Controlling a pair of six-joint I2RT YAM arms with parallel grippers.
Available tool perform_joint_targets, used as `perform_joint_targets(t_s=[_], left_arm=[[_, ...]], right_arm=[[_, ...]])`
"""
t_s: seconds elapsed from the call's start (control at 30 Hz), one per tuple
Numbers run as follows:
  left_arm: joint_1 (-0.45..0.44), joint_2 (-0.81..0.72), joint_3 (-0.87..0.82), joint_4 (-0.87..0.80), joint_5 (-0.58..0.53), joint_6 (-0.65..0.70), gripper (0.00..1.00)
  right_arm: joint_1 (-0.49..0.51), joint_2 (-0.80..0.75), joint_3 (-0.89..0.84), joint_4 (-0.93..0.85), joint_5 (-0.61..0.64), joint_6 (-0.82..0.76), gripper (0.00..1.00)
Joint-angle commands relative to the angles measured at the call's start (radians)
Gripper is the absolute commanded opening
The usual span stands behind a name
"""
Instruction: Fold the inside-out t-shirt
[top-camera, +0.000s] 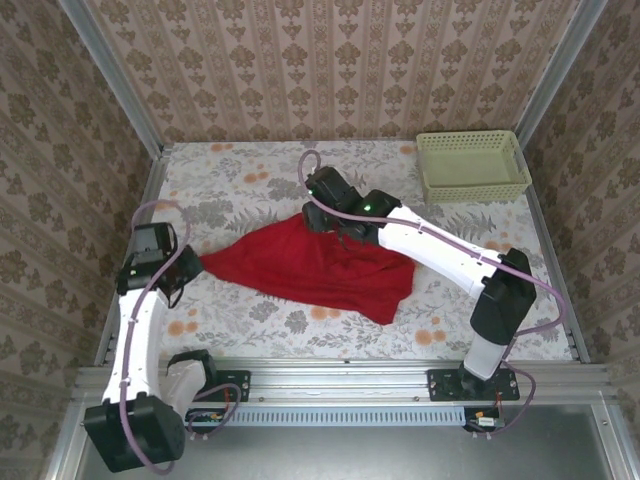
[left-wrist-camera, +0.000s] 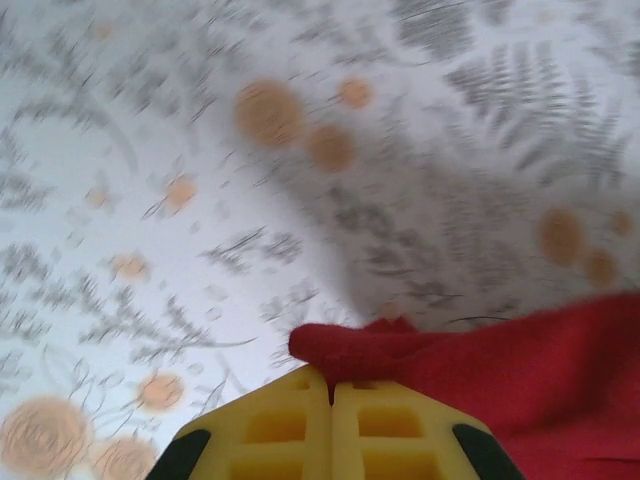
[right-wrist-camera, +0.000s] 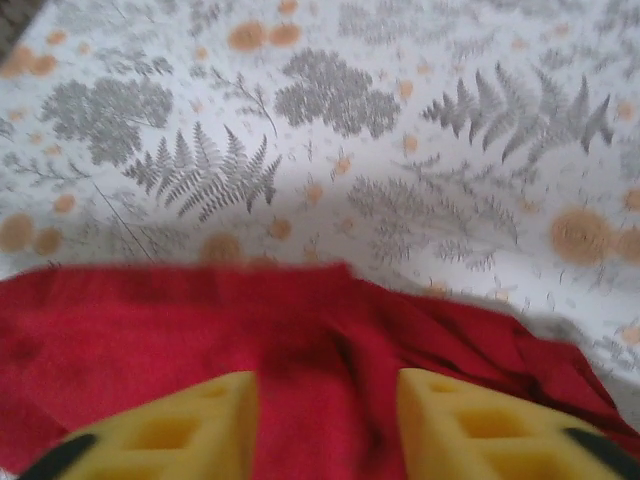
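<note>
The inside-out t-shirt (top-camera: 310, 268) is a rumpled red cloth lying across the middle of the flowered table, drawn out to a point at its left end. My left gripper (top-camera: 192, 265) is shut on that left tip. In the left wrist view the yellow fingers (left-wrist-camera: 280, 425) press together with a red fold (left-wrist-camera: 370, 345) pinched at their tips. My right gripper (top-camera: 325, 215) hovers over the shirt's far edge. In the right wrist view its fingers (right-wrist-camera: 190, 425) stand apart, with red cloth (right-wrist-camera: 150, 320) lying loose below the gap.
A pale green mesh basket (top-camera: 470, 165) stands at the back right of the table. Patterned walls close in the table on three sides. A metal rail (top-camera: 340, 375) runs along the near edge.
</note>
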Motion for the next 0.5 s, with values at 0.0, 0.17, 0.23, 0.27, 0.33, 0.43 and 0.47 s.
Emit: perform_joint_targets(t_s=[0.0, 0.17, 0.23, 0.27, 0.33, 0.43, 0.47], left_arm=[[0.044, 0.019, -0.025, 0.002, 0.009, -0.058, 0.00], [0.032, 0.104, -0.019, 0.052, 0.118, -0.038, 0.43], [-0.070, 0.109, 0.030, 0.026, 0.073, -0.035, 0.53], [-0.164, 0.115, 0.065, 0.010, 0.015, -0.035, 0.58], [-0.346, 0.142, 0.131, -0.009, -0.066, -0.058, 0.65], [-0.570, 0.236, 0.201, 0.062, -0.053, -0.095, 0.69], [-0.645, 0.289, 0.228, 0.082, -0.051, -0.104, 0.70]], right_arm=[[-0.036, -0.104, 0.015, -0.027, 0.012, 0.001, 0.59], [-0.188, -0.275, -0.219, -0.036, -0.001, 0.032, 0.63], [-0.234, -0.324, -0.312, -0.045, -0.004, 0.049, 0.63], [-0.248, -0.338, -0.363, -0.034, -0.013, 0.053, 0.64], [-0.266, -0.383, -0.442, -0.007, -0.041, 0.071, 0.67], [-0.280, -0.363, -0.512, 0.020, -0.093, 0.102, 0.70], [-0.284, -0.352, -0.524, 0.028, -0.111, 0.111, 0.70]])
